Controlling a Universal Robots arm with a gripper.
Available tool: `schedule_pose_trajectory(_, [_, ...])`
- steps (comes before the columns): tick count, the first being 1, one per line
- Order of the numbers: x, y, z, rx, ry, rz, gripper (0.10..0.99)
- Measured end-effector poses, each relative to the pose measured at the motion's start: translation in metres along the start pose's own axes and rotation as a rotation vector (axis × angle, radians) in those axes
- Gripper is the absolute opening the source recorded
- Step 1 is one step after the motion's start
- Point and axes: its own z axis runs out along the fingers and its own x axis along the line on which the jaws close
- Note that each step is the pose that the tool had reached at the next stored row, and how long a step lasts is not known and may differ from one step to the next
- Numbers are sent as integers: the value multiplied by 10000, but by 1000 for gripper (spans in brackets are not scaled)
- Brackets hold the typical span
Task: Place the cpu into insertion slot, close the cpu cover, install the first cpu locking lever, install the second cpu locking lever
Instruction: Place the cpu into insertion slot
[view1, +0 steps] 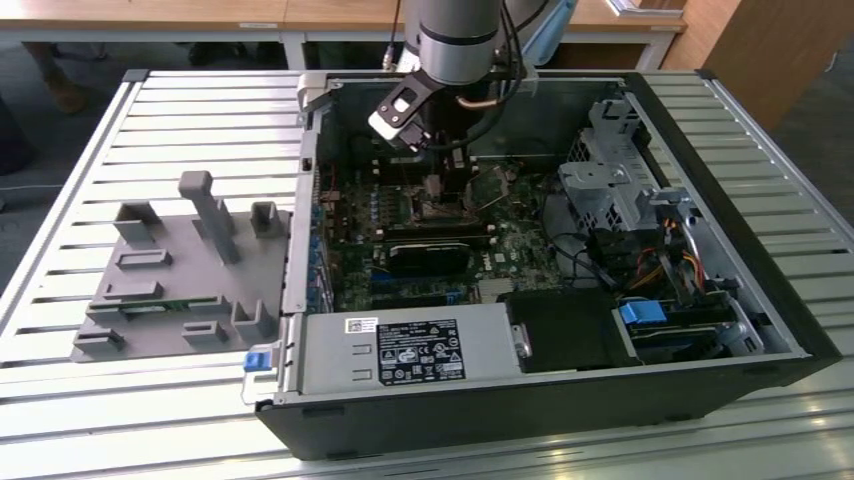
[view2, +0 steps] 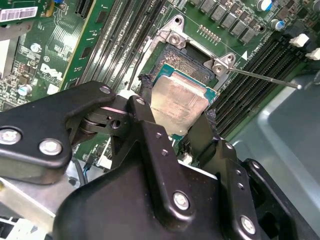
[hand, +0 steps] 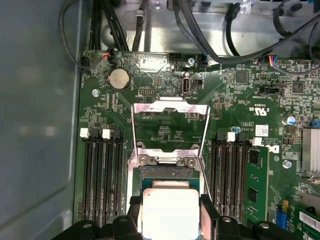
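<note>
We judge this the first step: our hand (view2: 176, 100) clamps the cpu (view2: 182, 102) by its edges over the insertion slot (view2: 189, 62), with the cpu cover (hand: 170, 106) open. Seating it needs square, level alignment.

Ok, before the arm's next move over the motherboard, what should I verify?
1. Square dark insertion slot with silver rim, visible part bare: ok.
2. Thin square silver metal cpu cover standing open, off the slot: ok.
3. Small flat silver-topped cpu gripped between the black gripper fingers: ok.
4. The cpu seated flat in the slot: cannot tell.
5. Thin metal locking lever clear of the slot: ok.
</note>
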Motion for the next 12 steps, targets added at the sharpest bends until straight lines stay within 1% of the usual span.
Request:
schedule_pose_trajectory(7, [-1,-3,70,6,1,0,541])
schedule_pose_trajectory(12, [-1,-9,97,7,-1,0,541])
